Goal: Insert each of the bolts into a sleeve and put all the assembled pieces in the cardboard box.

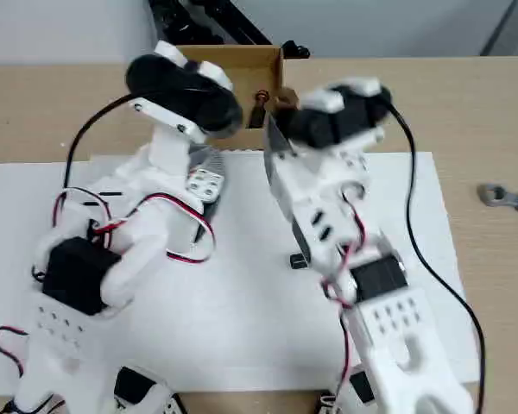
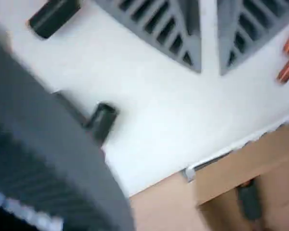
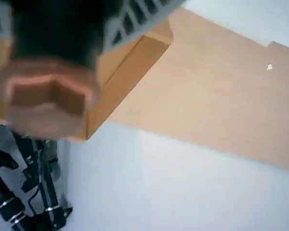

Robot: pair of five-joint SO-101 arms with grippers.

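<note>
Copper bolt (image 3: 48,98) head close under fingers (image 3: 135,19); cardboard box (image 3: 125,77) edge behind.

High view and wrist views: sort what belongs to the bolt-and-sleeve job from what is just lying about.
Job:
cardboard box
held bolt
loose bolts
sleeve
second sleeve

Lying about:
wrench
black stand
</note>
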